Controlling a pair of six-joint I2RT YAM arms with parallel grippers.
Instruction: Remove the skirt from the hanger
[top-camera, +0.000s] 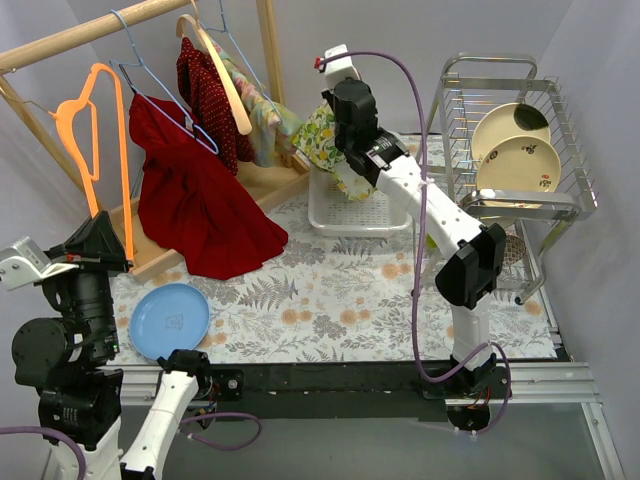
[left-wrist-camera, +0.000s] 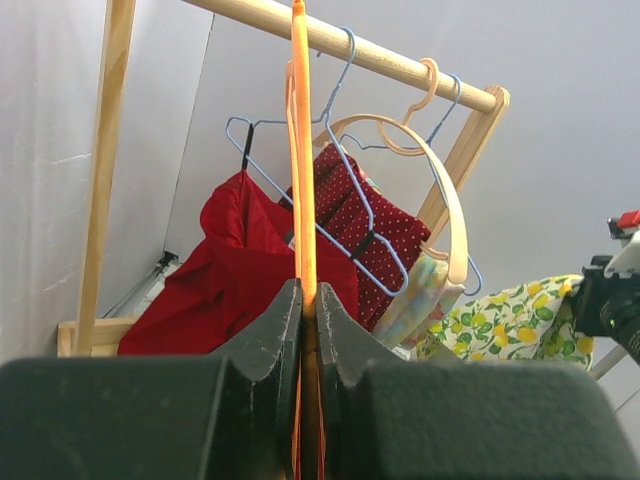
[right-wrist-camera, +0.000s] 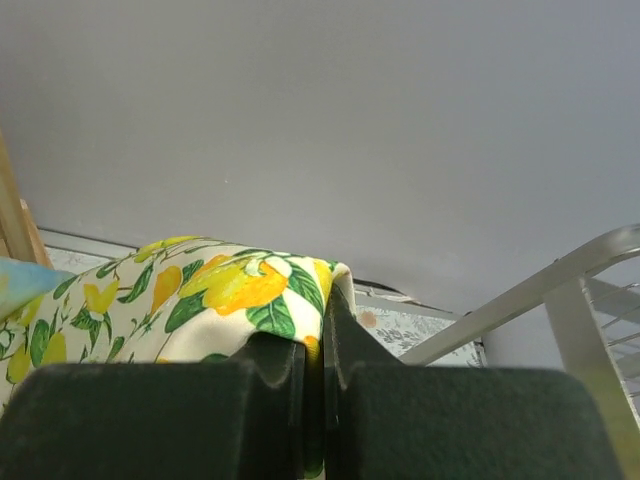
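**Top view.** The left gripper (top-camera: 115, 245) is clamped on the bare orange plastic hanger (top-camera: 126, 185), holding it upright by the wooden rail (top-camera: 80, 35). The right gripper (top-camera: 338, 128) pinches the lemon-print fabric skirt (top-camera: 318, 140) above the white plastic basket (top-camera: 350, 215), well apart from that hanger. The separation therefore looks complete, and the basket is the likely drop point.
- Hangers, four: one orange, two blue wire hangers (top-camera: 168, 108) and one pale wooden hanger (top-camera: 228, 88).
- Plates, three: one blue plastic plate (top-camera: 170, 320) on the leaf-patterned surface (top-camera: 330, 290) and two cream plates (top-camera: 510, 125) stood in the wire dish rack (top-camera: 520, 205).

**Left wrist view.** The jaws are closed tight on the orange hanger's bar, which rises straight between them. Nothing hangs on it.

**Right wrist view.** The jaws are closed on a fold of the skirt, which drapes off to the left. A dish-rack bar crosses at the right.
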